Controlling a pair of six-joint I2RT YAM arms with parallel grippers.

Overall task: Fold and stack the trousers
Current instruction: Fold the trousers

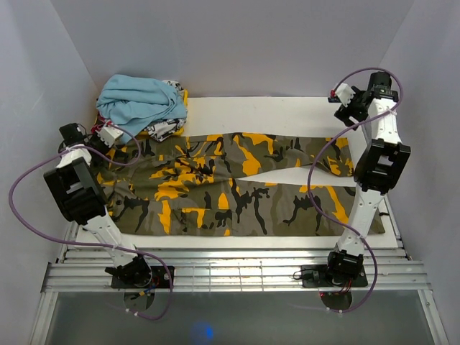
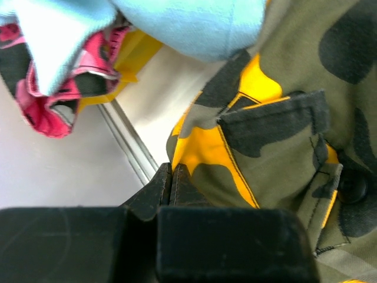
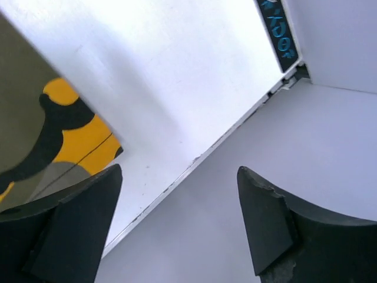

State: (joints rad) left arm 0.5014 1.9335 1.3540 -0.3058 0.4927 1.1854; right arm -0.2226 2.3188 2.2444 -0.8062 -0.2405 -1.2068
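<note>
The camouflage trousers [image 1: 237, 187] lie spread flat along the white table [image 1: 287, 115], waist at the left and leg hems at the right. My left gripper [image 1: 105, 150] is at the waist's far left corner. In the left wrist view it [image 2: 171, 171] is shut, its tips against the edge of the trousers [image 2: 283, 118] beside a flapped pocket; the edge is pinched between the fingers. My right gripper [image 1: 346, 113] hangs open above the table's far right corner. In the right wrist view it [image 3: 179, 170] holds nothing, and a trouser hem [image 3: 35, 130] lies off to its left.
A pile of clothes sits at the back left: a light blue garment [image 1: 140, 100] on top of a yellow and white printed one [image 1: 169, 128]. The left wrist view also shows the light blue cloth [image 2: 194, 23] and a pink-patterned cloth [image 2: 47, 100]. Walls enclose the table closely.
</note>
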